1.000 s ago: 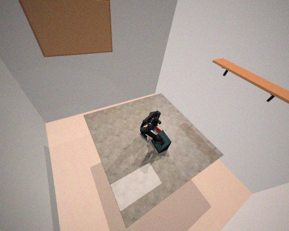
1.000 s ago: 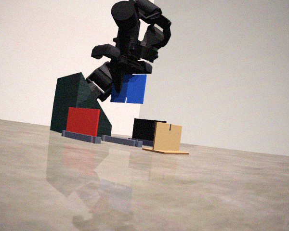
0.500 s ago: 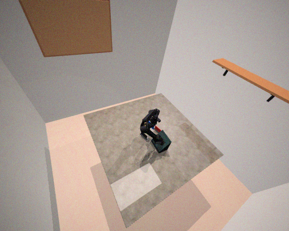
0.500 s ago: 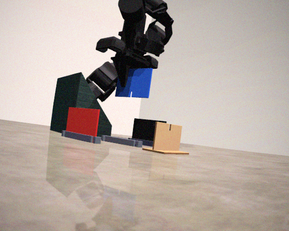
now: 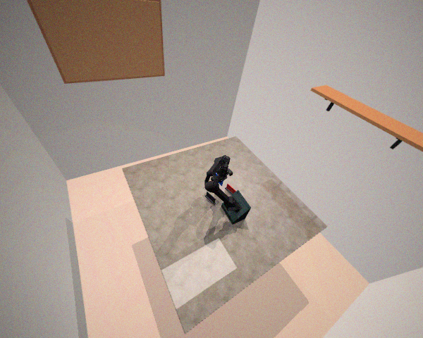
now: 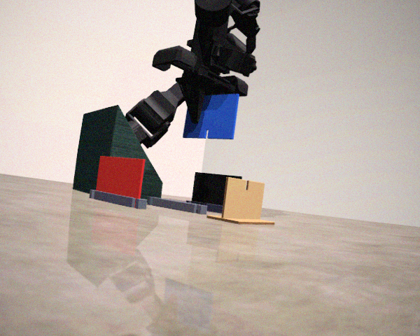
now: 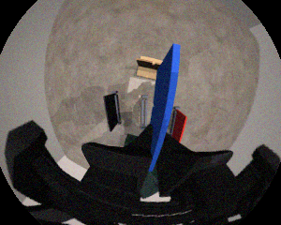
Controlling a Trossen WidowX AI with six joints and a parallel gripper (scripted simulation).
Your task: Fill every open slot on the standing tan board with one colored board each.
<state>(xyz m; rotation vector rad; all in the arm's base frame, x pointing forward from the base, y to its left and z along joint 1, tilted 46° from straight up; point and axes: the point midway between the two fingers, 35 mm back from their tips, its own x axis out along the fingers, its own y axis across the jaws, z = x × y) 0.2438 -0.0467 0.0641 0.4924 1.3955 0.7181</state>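
Three colored boards: one blue [image 6: 219,117] [image 7: 165,96], center; one red [image 6: 120,176] [image 7: 179,126], lower left; one black [image 6: 208,187] [image 7: 111,112], right of center. One tan board [image 6: 243,199] [image 7: 147,71], right of center. Three gray holders.
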